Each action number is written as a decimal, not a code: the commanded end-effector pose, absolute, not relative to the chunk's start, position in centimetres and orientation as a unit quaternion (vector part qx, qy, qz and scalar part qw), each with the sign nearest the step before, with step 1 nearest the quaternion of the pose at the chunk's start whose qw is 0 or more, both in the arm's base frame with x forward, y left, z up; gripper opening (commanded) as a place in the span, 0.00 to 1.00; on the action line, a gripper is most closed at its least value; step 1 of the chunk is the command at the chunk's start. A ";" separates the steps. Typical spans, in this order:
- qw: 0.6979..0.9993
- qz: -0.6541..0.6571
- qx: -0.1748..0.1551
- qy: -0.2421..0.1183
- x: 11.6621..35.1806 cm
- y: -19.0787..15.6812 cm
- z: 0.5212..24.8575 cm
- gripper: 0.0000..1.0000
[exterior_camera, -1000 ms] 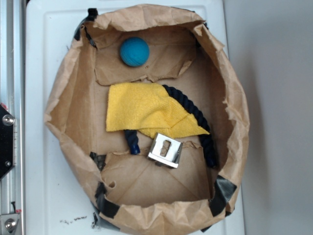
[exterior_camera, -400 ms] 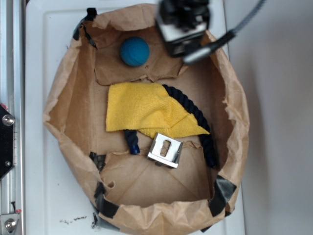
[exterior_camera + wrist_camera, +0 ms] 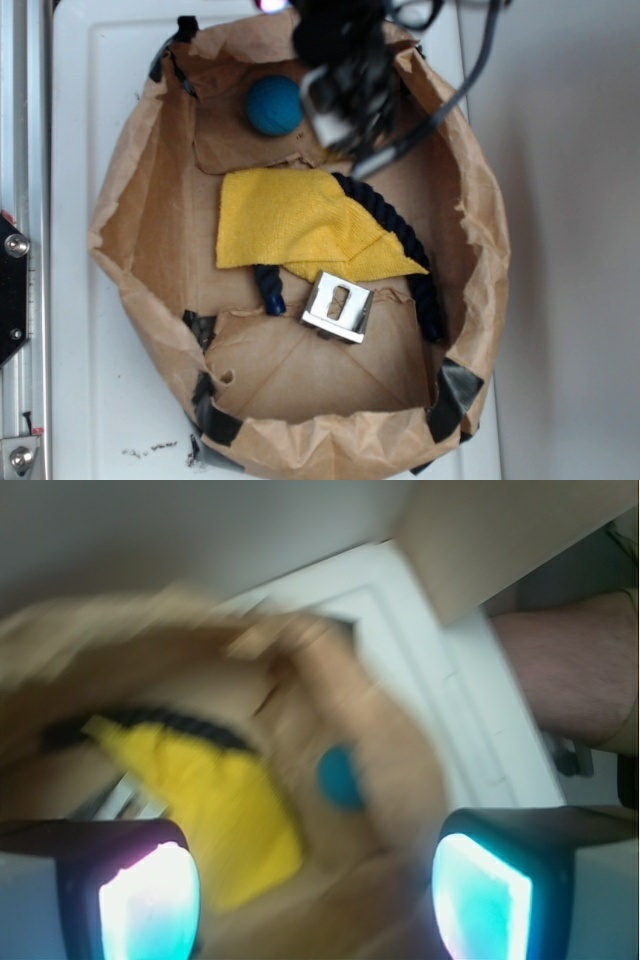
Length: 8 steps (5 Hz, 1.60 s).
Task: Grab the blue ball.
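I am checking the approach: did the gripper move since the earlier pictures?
Yes. The gripper has come in from the top edge and shifted left and down, toward the blue ball, judged against the paper bag rim.

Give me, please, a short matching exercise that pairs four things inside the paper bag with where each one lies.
Things:
1. blue ball
2. yellow cloth
3. metal bracket
4. gripper

Places:
A. middle of the bag, over part of the dark rope
B. just right of the ball
C. top left of the bag floor
D. below the cloth's lower edge

Pairs: 1-C, 2-A, 3-D, 4-B
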<state>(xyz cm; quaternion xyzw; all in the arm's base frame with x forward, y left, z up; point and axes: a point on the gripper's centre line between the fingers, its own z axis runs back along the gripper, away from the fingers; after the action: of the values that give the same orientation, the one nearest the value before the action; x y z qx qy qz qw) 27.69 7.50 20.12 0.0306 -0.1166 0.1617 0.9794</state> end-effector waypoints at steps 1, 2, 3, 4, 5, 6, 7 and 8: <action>0.967 0.188 0.017 -0.169 24.2 6.9 23.0 1.00; 0.935 0.307 0.038 -0.173 26.0 7.4 20.8 1.00; 0.935 0.307 0.038 -0.173 26.0 7.4 20.8 1.00; 0.935 0.307 0.038 -0.173 26.0 7.4 20.8 1.00; 0.935 0.307 0.038 -0.173 26.0 7.4 20.8 1.00; 0.874 0.418 0.070 -0.237 26.6 5.7 20.2 1.00; 0.810 0.528 0.078 -0.243 27.3 4.4 18.5 1.00; 0.761 0.588 0.081 -0.261 28.4 3.7 16.7 1.00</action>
<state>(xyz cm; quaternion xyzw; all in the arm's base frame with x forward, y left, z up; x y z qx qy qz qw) 28.77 4.35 15.49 0.0934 -0.2422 0.5862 0.7674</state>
